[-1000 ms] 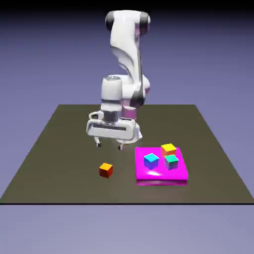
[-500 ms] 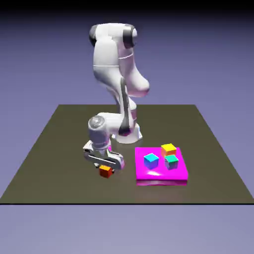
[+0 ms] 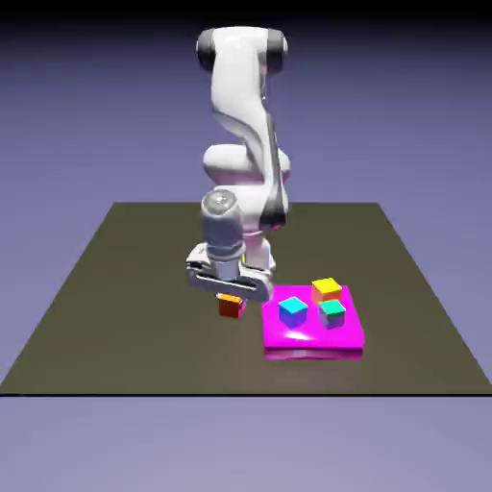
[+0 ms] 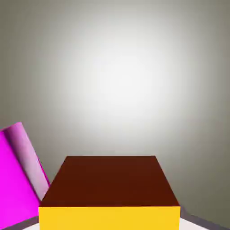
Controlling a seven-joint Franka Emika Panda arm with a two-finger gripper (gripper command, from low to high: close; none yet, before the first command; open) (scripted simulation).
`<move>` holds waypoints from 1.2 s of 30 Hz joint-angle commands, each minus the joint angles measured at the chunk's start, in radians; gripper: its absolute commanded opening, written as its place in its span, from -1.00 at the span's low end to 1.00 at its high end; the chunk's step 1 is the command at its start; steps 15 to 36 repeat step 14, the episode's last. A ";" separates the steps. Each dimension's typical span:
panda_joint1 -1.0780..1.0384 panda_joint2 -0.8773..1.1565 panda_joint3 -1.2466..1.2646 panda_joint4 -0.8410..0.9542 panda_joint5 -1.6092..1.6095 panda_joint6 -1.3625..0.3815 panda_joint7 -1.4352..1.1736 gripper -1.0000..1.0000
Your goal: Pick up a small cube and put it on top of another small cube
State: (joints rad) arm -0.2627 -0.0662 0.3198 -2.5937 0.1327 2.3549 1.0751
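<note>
Gripper (image 3: 231, 297): one, two-fingered, white, at the lower end of the arm (image 3: 245, 106); closed on the orange cube, the fingers parted only by the cube's width. In the hand view the fingertips are mostly hidden behind the cube, pale edges showing at either side of it along the bottom.

Orange cube (image 3: 231, 306): one, small, held beneath the hand, to the exterior view's left of the magenta block and apart from it. In the hand view it sits large at the bottom middle, with one dark red-brown face and one bright yellow face.

Magenta block (image 3: 312, 336): one, low and broad, square-cornered, lying flat on the table (image 3: 144, 356). A part of it shows at the hand view's lower left.

Blue cube (image 3: 293, 312): one, small, top face lighter; on the magenta block, toward the exterior view's left.

Green cube (image 3: 332, 313): one, small, on the same block, to the exterior view's right of the blue cube and apart from it.

Yellow cube (image 3: 327, 290): one, small, on the same block, behind the green cube as the exterior view shows it; whether those two touch cannot be told.
</note>
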 commanded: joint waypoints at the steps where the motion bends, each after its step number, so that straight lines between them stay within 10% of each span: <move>1: 0.021 -0.028 0.021 0.013 0.016 -0.039 0.028 -1.00; 10: 0.126 0.052 0.079 -0.022 0.026 0.079 0.123 -1.00; 11: 0.126 0.052 0.079 -0.022 0.026 0.079 0.123 1.00; 36: 0.121 -0.009 0.076 0.005 0.041 -0.008 0.111 1.00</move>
